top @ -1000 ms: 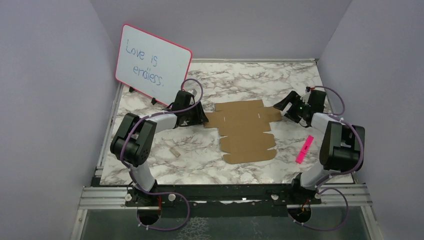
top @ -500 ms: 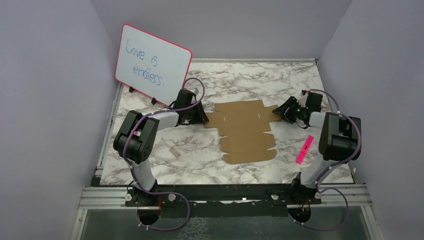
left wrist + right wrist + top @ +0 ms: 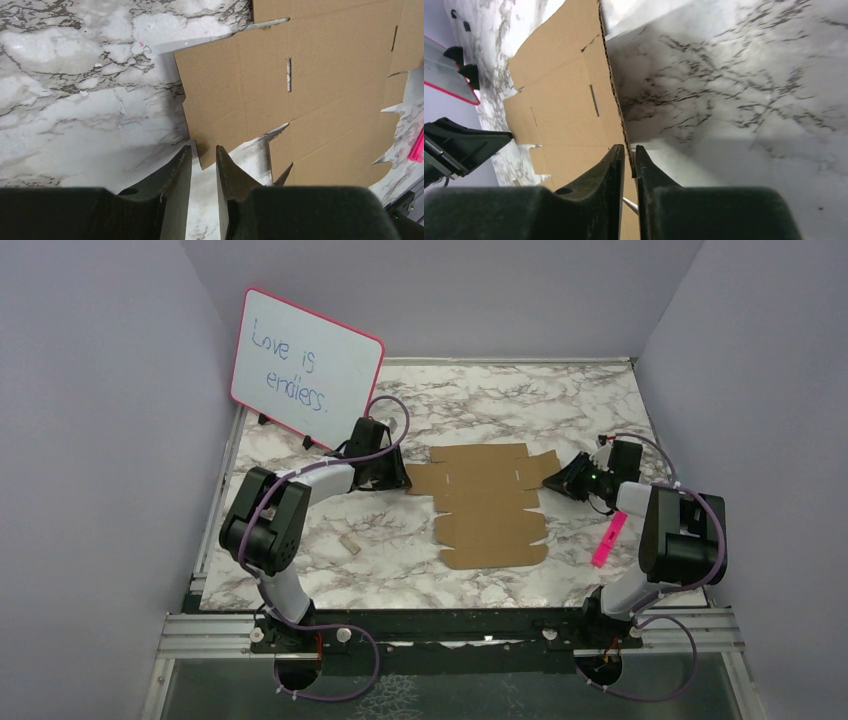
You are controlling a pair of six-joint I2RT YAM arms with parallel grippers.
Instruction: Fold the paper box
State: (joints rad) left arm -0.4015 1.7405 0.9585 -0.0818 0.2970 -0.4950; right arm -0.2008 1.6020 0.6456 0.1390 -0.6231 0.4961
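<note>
1. Both claws had narrowed since a second before. The right gripper [image 3: 629, 152] had also swung in from beside the sheet's right flap to the flap's edge. Its jaws, spread wide earlier, were now pressed onto that corrugated edge, pinching it
2. On the other side, the left gripper [image 3: 204, 152] had stayed at the sheet's left flap while its jaws drew closer together. A corner of the flap sat in the slim gap between them, against one finger, and I could not tell whether it was truly clamped
3. Between them the paper box [image 3: 490, 505] was still a flat, unfolded die-cut sheet of brown cardboard, lying mid-table with its length running from far to near. It seemed to have slid slightly toward the left arm, and its right edge stood a little off the surface at the right claw
4. Farther out, the marble table [image 3: 480, 390], the whiteboard [image 3: 305, 370] propped at the far left, and the pink strip [image 3: 608, 538] lying beside the right arm had not changed
</note>
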